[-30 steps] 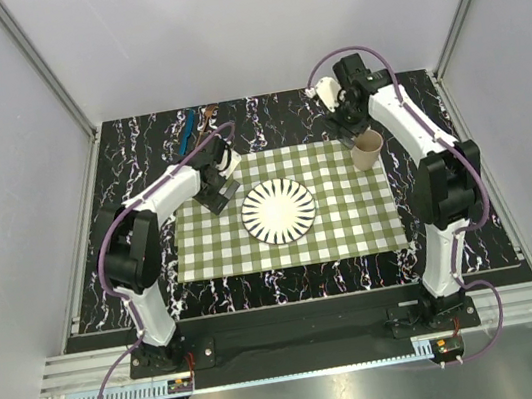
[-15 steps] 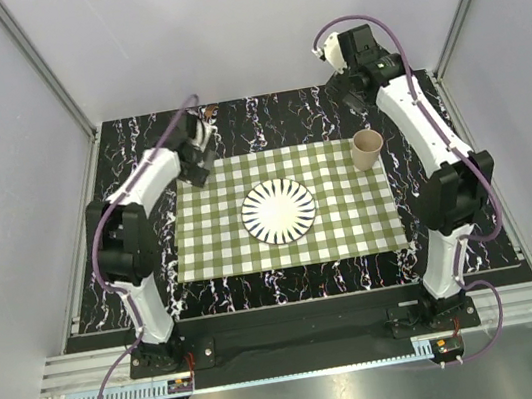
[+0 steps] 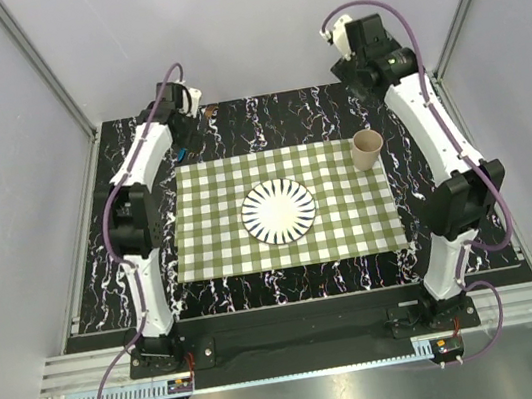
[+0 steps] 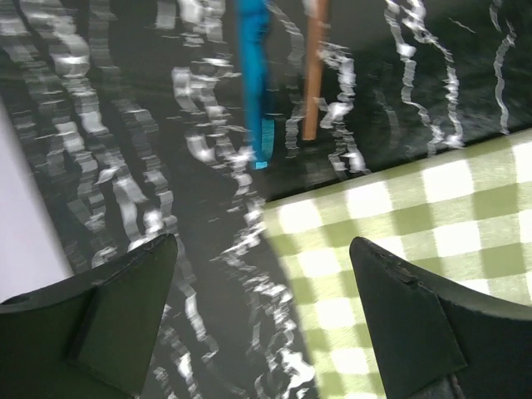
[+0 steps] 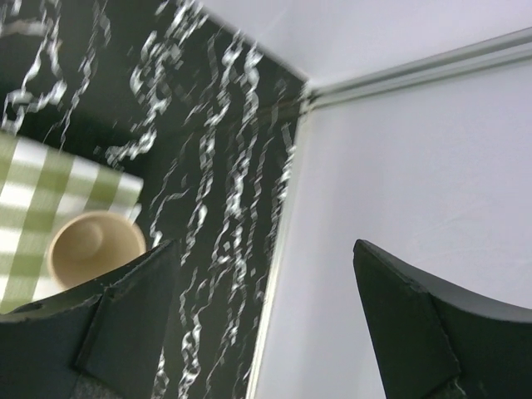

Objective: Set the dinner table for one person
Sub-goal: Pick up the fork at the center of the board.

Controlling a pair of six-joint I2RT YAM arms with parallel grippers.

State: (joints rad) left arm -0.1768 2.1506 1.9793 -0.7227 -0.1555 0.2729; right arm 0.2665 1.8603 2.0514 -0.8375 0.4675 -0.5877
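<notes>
The dinner table [image 3: 263,119] is black with white veins. On it lies a green-and-white checked cloth [image 3: 342,233] with a black-and-white striped plate [image 3: 278,211] at its middle and a tan paper cup [image 3: 367,149] upright at its back right corner. My left gripper [image 3: 183,121] hangs open and empty over the table's back left. In the left wrist view [image 4: 262,316] it is above the cloth's edge [image 4: 416,241], short of a blue utensil handle [image 4: 252,75] and a brown handle [image 4: 313,66]. My right gripper [image 3: 362,68] is open and empty, raised behind the cup [image 5: 96,247].
Grey walls and metal frame posts close in the table on three sides; the right wall [image 5: 416,150] is close to my right gripper [image 5: 266,316]. Bare table [image 4: 150,125] lies left of the cloth. The brown item [image 3: 209,110] shows at the back edge.
My right gripper has let go of the cup and risen up and back. My left arm has swung from the cloth's back left part out to the table's back left.
</notes>
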